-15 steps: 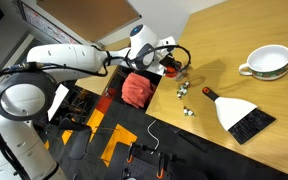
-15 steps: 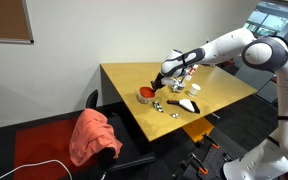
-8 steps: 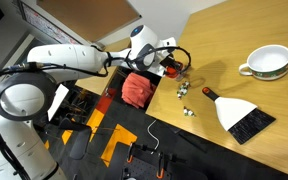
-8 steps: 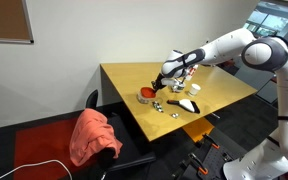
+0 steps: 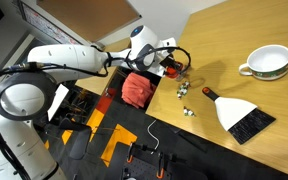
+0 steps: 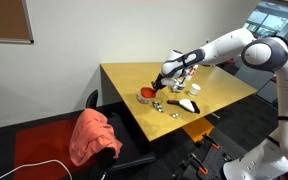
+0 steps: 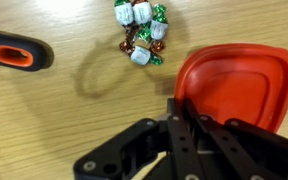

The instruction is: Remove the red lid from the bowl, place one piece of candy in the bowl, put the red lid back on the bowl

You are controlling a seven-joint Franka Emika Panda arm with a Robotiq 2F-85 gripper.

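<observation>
Wrist view: lid (image 7: 234,85) is held up at right, roundish, no long axis. My pincer (image 7: 179,110) is pressed together at its left rim. Candies (image 7: 142,35) top centre, bare surface (image 7: 74,115) at left.

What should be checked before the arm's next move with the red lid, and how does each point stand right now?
1. Gripper shut: ok, the jaws are closed.
2. Grip on the red lid: ok, the fingertips close on its rim in the wrist view.
3. Lid lifted or resting on the table: lifted.
4. Bowl located: cannot tell; only a faint round outline shows beside the lid.
5. Candies available: ok, clustered on the table, apart from the lid.
6. Brush handle clear of the lid: ok, it lies well apart.
</observation>
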